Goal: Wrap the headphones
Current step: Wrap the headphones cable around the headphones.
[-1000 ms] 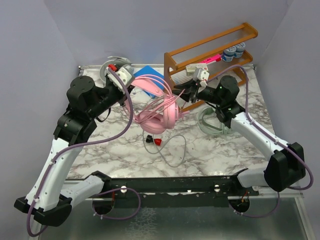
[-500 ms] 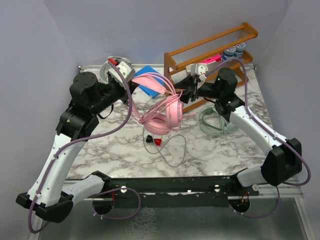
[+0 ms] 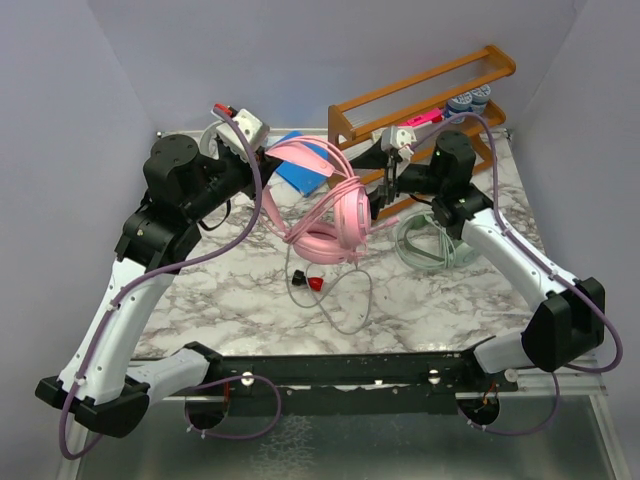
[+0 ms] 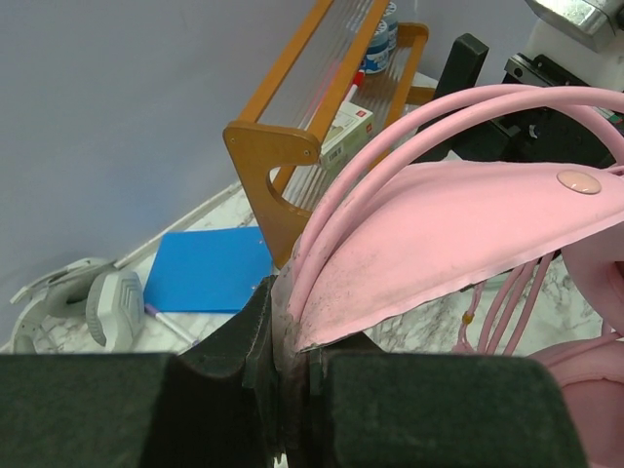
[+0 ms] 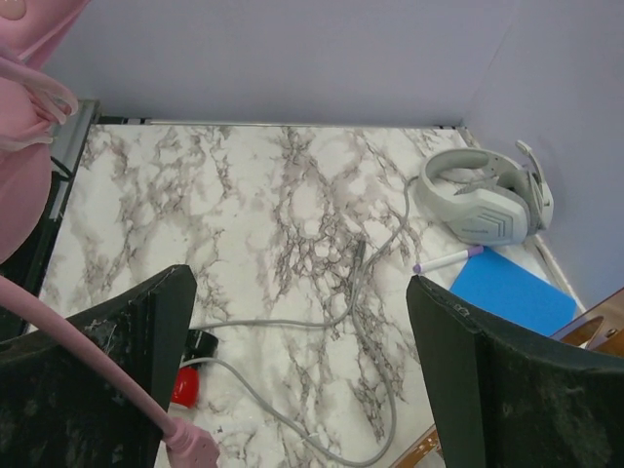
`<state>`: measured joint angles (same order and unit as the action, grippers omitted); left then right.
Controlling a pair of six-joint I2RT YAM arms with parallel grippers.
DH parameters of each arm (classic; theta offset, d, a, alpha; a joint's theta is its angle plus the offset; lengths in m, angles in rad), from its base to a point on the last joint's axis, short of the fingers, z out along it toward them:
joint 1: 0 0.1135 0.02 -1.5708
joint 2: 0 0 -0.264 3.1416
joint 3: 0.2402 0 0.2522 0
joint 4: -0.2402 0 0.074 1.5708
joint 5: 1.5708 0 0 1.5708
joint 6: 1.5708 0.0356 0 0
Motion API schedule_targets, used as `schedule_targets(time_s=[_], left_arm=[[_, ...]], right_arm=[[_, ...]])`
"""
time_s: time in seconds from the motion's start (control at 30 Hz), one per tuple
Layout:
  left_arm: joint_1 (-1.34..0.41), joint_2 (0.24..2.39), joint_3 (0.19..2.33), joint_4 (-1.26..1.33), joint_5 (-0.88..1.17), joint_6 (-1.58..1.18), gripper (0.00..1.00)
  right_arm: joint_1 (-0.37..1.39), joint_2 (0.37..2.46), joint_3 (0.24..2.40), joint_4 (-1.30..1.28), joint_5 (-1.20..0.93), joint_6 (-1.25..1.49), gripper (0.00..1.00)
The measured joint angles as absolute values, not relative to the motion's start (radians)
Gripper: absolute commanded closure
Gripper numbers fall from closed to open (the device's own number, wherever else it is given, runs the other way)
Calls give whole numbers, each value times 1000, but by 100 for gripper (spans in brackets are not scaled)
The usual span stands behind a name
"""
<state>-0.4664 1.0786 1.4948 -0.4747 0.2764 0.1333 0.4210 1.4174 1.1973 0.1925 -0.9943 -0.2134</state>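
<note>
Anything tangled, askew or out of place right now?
The pink headphones hang tilted from the left gripper, shut on the headband, their cable dangling in loops and their microphone boom crossing one of the open right gripper's fingers. A grey cable sprawls unwrapped over the table.

The right gripper [image 5: 302, 302] has spread wide, no longer pinching the thin pink cable [image 5: 97, 366], and has drawn back. The left gripper [image 3: 268, 158] still holds the pink padded over-ear headset [image 3: 345, 215].

Robot lab cell: plain grey walls [image 3: 300, 50], marble-print tabletop [image 3: 240, 300], black mounting rail [image 3: 330, 368].
</note>
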Motion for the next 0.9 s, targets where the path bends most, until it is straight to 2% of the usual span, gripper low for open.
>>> schedule_targets(time_s=[0.47, 0.9], left_arm=[[-467, 1096, 1517, -487, 263, 17, 100], [-467, 1098, 1388, -249, 268, -319, 100]], right_arm=[[405, 1420, 1224, 101, -1071, -241, 0], [405, 1422, 1061, 524, -1127, 144, 0]])
